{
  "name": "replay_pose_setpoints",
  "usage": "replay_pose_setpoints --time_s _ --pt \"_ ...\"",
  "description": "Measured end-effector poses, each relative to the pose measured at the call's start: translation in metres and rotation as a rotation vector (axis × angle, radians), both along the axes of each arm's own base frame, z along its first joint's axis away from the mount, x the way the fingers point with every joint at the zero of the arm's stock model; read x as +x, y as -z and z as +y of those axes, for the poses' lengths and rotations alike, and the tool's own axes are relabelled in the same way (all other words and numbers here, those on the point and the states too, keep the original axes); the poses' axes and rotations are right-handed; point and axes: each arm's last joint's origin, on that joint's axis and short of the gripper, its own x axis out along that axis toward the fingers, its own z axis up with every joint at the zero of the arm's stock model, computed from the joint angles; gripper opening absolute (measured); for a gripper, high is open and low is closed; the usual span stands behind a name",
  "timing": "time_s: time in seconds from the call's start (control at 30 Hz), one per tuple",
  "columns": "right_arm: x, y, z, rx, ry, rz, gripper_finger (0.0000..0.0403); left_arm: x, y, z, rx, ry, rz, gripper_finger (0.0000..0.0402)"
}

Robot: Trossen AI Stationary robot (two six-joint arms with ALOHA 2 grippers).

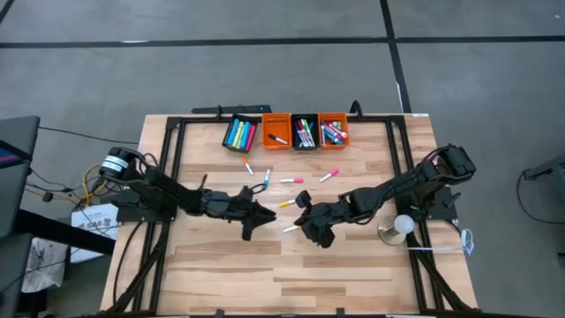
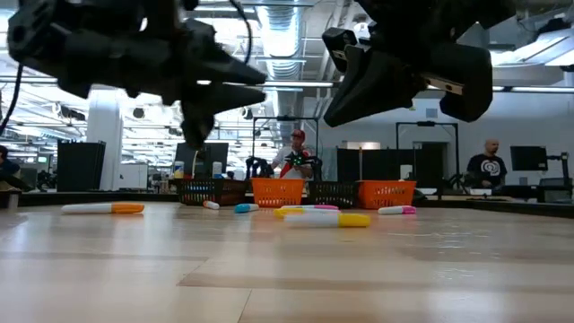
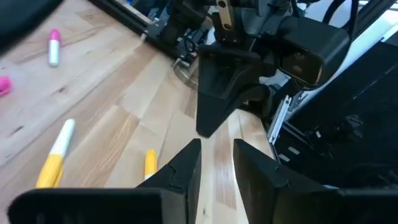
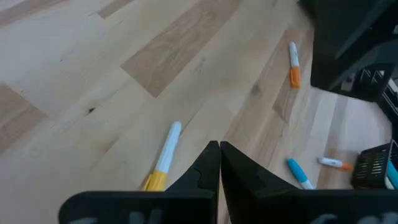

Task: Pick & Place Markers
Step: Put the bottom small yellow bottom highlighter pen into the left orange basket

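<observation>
Several markers lie loose on the wooden table (image 1: 221, 274): a yellow one (image 1: 288, 203) (image 4: 163, 155), a pale one (image 1: 290, 228), two pink ones (image 1: 291, 180) (image 1: 328, 175), a blue one (image 1: 267, 179) and an orange one (image 1: 248, 166). My left gripper (image 1: 265, 214) (image 3: 217, 155) hovers open above the table's middle, with nothing between its fingers. My right gripper (image 1: 302, 210) (image 4: 217, 152) faces it from the right, shut and empty, raised over the yellow marker. In the low view, both grippers hang clear of the table.
Four small bins stand in a row at the far edge, all holding markers: black (image 1: 239, 132), orange (image 1: 276, 131), black (image 1: 305, 132), orange (image 1: 333, 130). A round white object (image 1: 402, 225) sits on a base at the right. People stand in the room beyond.
</observation>
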Motion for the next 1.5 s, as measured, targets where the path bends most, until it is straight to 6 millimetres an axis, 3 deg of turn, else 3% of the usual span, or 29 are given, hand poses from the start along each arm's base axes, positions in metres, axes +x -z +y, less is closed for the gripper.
replay_pose_setpoints --time_s 0.27,0.43,0.77,1.07,1.3,1.5 --pt "-0.005 0.007 -0.003 0.044 0.043 0.083 0.0009 0.013 0.004 0.002 0.006 0.008 0.013 0.0093" --pt "-0.009 0.022 -0.02 0.221 0.091 0.164 0.0023 0.013 0.004 0.002 0.006 0.009 0.013 0.0093" --pt "-0.014 0.05 -0.052 0.455 0.103 0.134 0.0117 0.013 0.004 0.002 0.013 0.01 0.013 0.0093" --pt "0.001 0.098 -0.056 0.504 0.142 0.212 0.0174 0.012 0.004 0.002 0.016 0.01 0.02 0.0093" --pt "0.009 0.11 -0.059 0.528 0.144 0.224 0.016 0.012 0.005 0.002 0.034 0.013 0.018 0.0093" --pt "0.007 0.101 -0.058 0.526 0.142 0.209 0.0096 0.012 0.005 0.002 0.034 0.012 0.018 0.0093"
